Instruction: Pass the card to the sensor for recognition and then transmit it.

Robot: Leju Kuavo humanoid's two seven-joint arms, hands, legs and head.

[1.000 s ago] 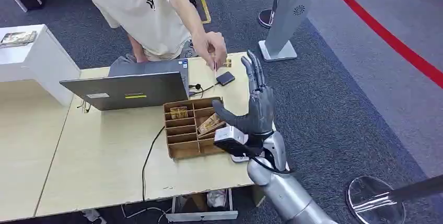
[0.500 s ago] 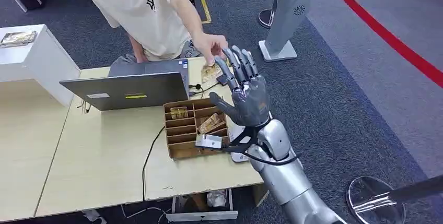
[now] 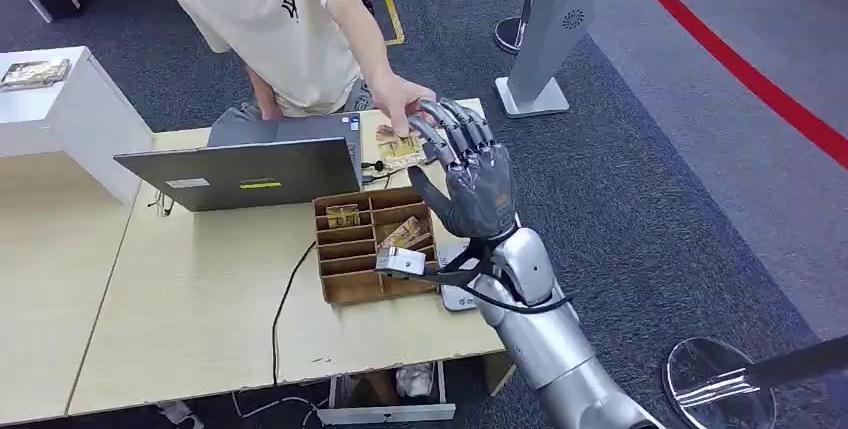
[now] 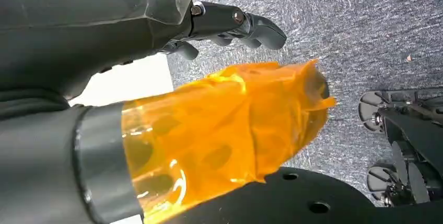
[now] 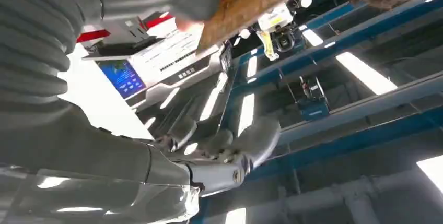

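The right hand (image 3: 475, 184) is raised above the table's (image 3: 180, 299) far right corner, fingers apart and curling toward the card (image 3: 398, 146), at its eleven o'clock, in a person's hand (image 3: 398, 101); contact is unclear.

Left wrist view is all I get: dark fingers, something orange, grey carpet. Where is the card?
Observer: In the head view a person's hand holds a tan patterned card above the far edge of the pale wooden table.
Operator: And the robot's other hand?
Observer: The right hand is raised next to that card, fingers spread; contact I cannot tell.
Operator: What else is there?
Observer: A brown cardboard divided tray with more cards, beside an open grey laptop.
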